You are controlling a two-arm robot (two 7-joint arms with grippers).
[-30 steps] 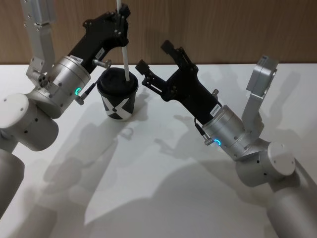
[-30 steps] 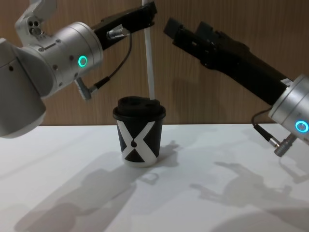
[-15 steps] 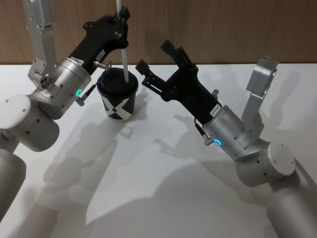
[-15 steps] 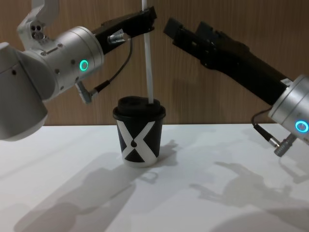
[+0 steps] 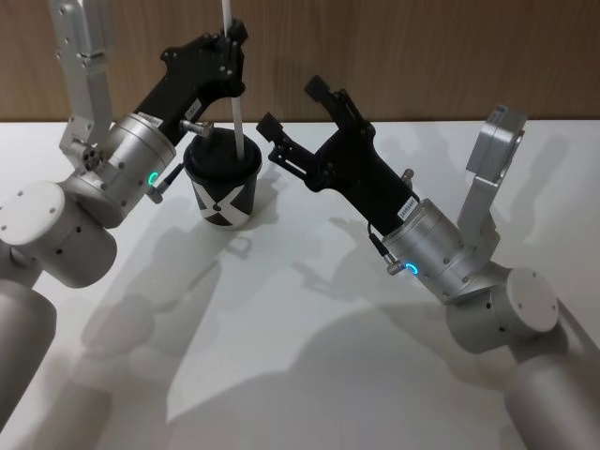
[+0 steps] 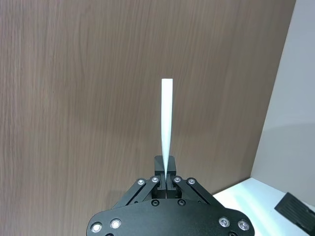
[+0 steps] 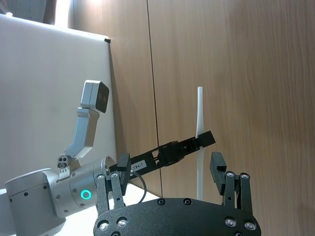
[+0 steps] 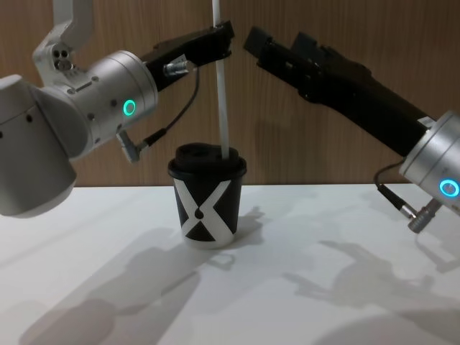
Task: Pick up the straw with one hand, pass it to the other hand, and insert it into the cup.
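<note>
left gripper (image 8: 224,36) clamped on the upright straw (image 8: 222,93), directly above the cup (image 8: 207,194); straw's lower end in the lid. right gripper (image 5: 295,111) open, just right.

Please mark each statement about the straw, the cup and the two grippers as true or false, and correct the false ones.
1. The left gripper is shut on the straw. True.
2. The straw lies flat on the table. False: it stands about upright, with its lower end at the black lid of the cup.
3. The right gripper is open and holds nothing. True.
4. The cup has tipped onto its side. False: it stands upright on the white table, with the lid on.
5. The right gripper clamps the rim of the cup. False: it hangs in the air beside the straw, apart from the cup.
</note>
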